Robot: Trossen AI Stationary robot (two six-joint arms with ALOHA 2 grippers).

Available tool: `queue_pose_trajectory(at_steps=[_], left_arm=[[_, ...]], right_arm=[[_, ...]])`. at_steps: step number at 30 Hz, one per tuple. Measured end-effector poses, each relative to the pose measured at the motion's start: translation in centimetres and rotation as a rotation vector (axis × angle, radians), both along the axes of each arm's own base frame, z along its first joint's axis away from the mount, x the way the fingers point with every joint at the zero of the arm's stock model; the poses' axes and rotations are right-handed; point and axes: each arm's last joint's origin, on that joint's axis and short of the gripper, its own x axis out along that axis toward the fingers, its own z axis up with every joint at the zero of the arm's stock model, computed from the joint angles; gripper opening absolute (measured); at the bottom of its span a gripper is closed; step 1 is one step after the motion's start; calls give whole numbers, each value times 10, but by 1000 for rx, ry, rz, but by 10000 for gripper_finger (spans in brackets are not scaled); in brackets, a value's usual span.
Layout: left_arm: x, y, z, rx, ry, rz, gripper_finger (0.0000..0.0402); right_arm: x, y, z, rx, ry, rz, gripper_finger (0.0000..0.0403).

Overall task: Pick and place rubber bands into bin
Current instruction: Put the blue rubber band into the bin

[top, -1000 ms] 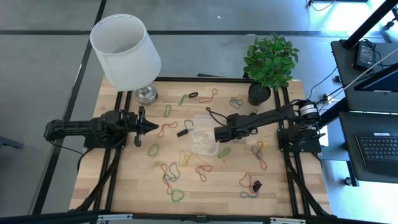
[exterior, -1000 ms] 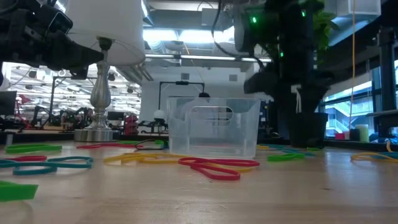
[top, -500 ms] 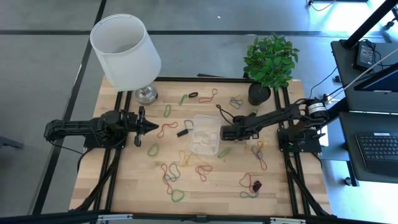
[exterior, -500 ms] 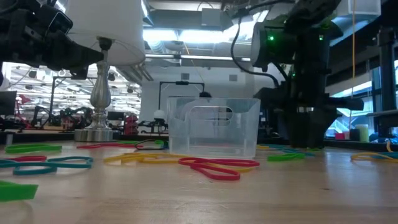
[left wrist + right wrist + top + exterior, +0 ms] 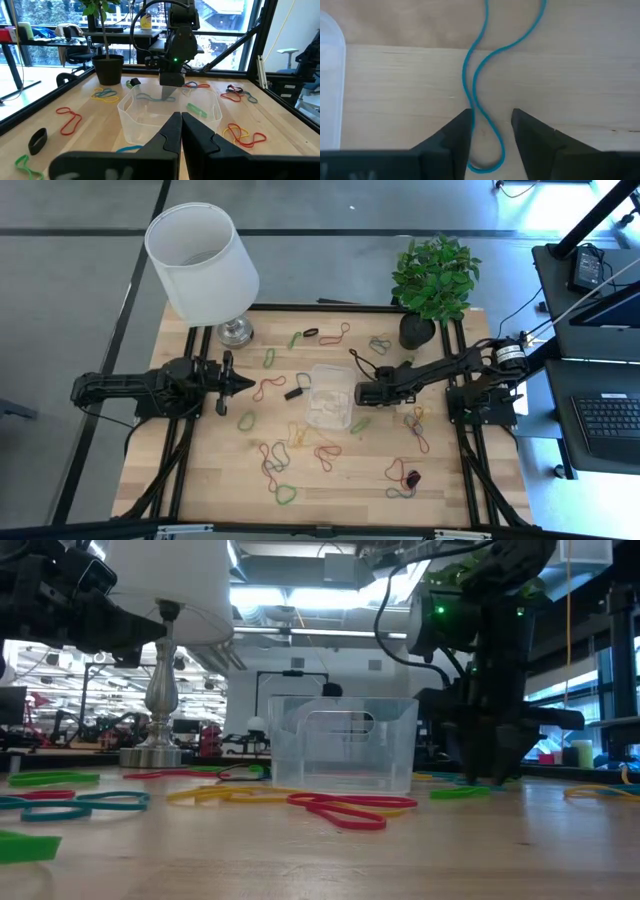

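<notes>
The clear bin [image 5: 328,395] stands at the table's middle. Rubber bands lie loose around it: a red one [image 5: 268,387], a green one [image 5: 246,420], a yellow one [image 5: 298,435] and several more. My right gripper [image 5: 362,394] points down close beside the bin's right wall, low over the table. It is open, and its fingers stand on either side of a teal rubber band [image 5: 475,75] that lies flat on the wood. My left gripper [image 5: 250,383] is shut and holds nothing. It hovers level to the left of the bin. My right gripper straddles the teal band's looped end [image 5: 487,162] from above, with the band flat on the table. The band runs right along the inner edge of one finger [image 5: 462,127]. I cannot tell whether that finger touches it.
A white-shaded lamp [image 5: 205,260] stands at the far left and a potted plant [image 5: 432,280] at the far right. A small black clip-like block [image 5: 294,393] lies just left of the bin. More bands lie near the front edge [image 5: 280,480].
My right gripper has sunk toward the table and shifted a little toward the right edge, from above the bin's right rim to just beside it. It has tipped to point more steeply down. The bin and the bands have stayed where they were.
</notes>
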Motion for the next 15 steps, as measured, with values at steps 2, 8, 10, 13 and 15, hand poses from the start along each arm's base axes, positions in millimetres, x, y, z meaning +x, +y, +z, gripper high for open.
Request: queue_pose_trajectory(at_steps=[2,8,10,13,15], left_arm=[[0,0,0,0,0,0,6],[0,0,0,0,0,0,6],[0,0,0,0,1,0,6],[0,0,0,0,1,0,6],[0,0,0,0,1,0,6]], right_arm=[[-1,2,0,-8,7,10,115],[-2,10,-1,-18,16,37,21],[-2,12,0,-17,12,46,8],[-1,15,4,-8,9,53,10],[-1,19,11,41,11,62,5]])
